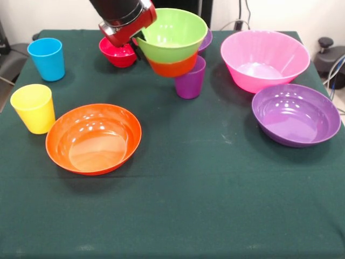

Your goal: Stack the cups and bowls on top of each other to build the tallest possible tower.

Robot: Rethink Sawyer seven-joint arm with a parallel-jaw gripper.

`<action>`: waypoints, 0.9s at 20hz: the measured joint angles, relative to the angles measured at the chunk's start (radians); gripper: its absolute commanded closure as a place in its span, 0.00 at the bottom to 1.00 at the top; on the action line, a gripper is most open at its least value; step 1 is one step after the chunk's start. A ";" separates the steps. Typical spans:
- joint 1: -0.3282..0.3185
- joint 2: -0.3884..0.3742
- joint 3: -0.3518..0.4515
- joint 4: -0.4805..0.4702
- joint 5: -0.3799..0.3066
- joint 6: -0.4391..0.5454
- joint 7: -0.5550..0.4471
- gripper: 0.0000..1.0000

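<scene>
My gripper (141,46) comes down from the top left and is shut on the left rim of the medium green bowl (175,29). The green bowl sits nested in the small orange bowl (172,67). The pair hangs tilted above the table, just over the purple cup (190,80). The small red bowl (118,55) sits behind the gripper. The blue cup (47,58) and the yellow cup (34,108) stand at the left. The wide orange bowl (93,138), the pink bowl (264,59) and a purple bowl (295,114) lie apart. A second purple bowl (207,39) is mostly hidden behind the green one.
A dark green cloth (188,205) covers the table, and its near half is bare. Cables and a black stand (330,54) sit off the table's right far corner.
</scene>
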 measured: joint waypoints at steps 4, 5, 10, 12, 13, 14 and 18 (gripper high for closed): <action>-0.001 0.000 -0.010 0.011 0.003 0.000 0.000 1.00; -0.004 -0.001 -0.015 0.020 0.006 0.000 0.000 1.00; -0.010 -0.004 -0.026 0.058 0.011 0.000 0.000 1.00; -0.012 -0.004 -0.031 0.088 0.011 0.000 0.000 1.00; -0.011 -0.004 -0.033 0.096 0.011 0.000 0.000 1.00; -0.011 -0.004 -0.034 0.102 0.012 0.000 0.000 1.00; -0.005 -0.002 -0.042 0.136 0.018 -0.002 0.000 1.00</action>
